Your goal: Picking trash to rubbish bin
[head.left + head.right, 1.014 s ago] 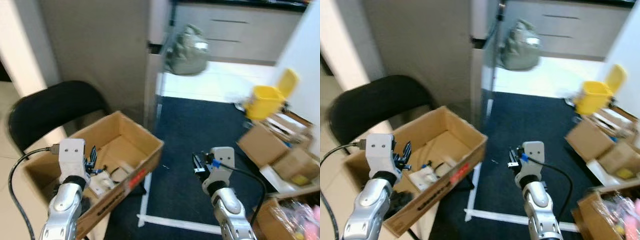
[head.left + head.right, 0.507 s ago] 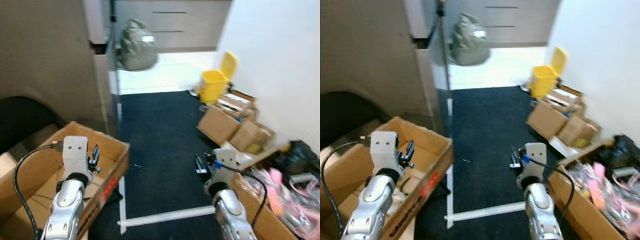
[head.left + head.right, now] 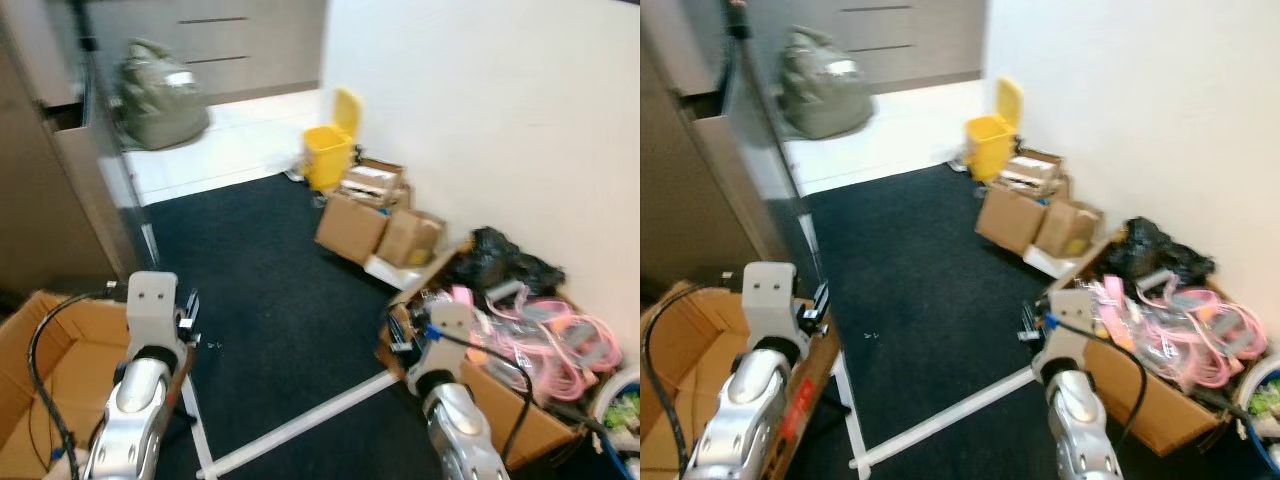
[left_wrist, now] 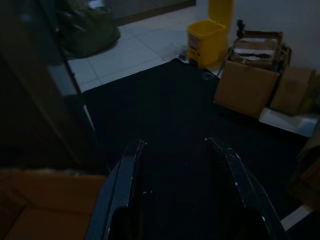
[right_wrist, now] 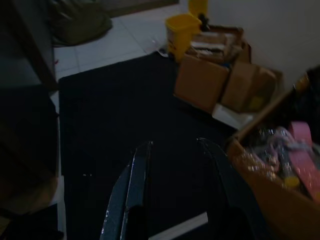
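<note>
Nearest to you, the left gripper [image 4: 177, 165] hangs over the dark carpet [image 3: 260, 260] with its two black fingers [image 4: 127, 170] spread apart and nothing between them. Its arm stands above the near corner of an open cardboard box [image 3: 60, 350] at your lower left. The right gripper [image 5: 175, 165] is likewise parted and empty. In the head views its wrist sits just beside the edge of a second open carton [image 3: 1140, 390], which is heaped with pink cables [image 3: 1200, 330]. A black bag [image 3: 505, 265] lies against the wall at that carton's far end.

A strip of white tape [image 3: 940, 415] runs across the carpet just ahead of both arms, from the left box's corner toward the right carton. Beyond it the carpet is an open lane. On your left the lane is bounded by a dark cabinet face [image 3: 60, 200]. On your right it is bounded by a cluster of closed brown boxes [image 3: 375, 225] set along the white wall [image 3: 480, 110].

Farther on, the carpet ends at a straight edge where pale floor tiles [image 3: 900, 135] begin. The yellow rubbish bin [image 3: 330, 155] stands on the tiles at that edge, close to the wall and just behind the brown boxes, with its lid tipped up. Farthest off, a grey-green sack [image 3: 160, 85] rests on the tiles before a row of grey drawers [image 3: 230, 40].
</note>
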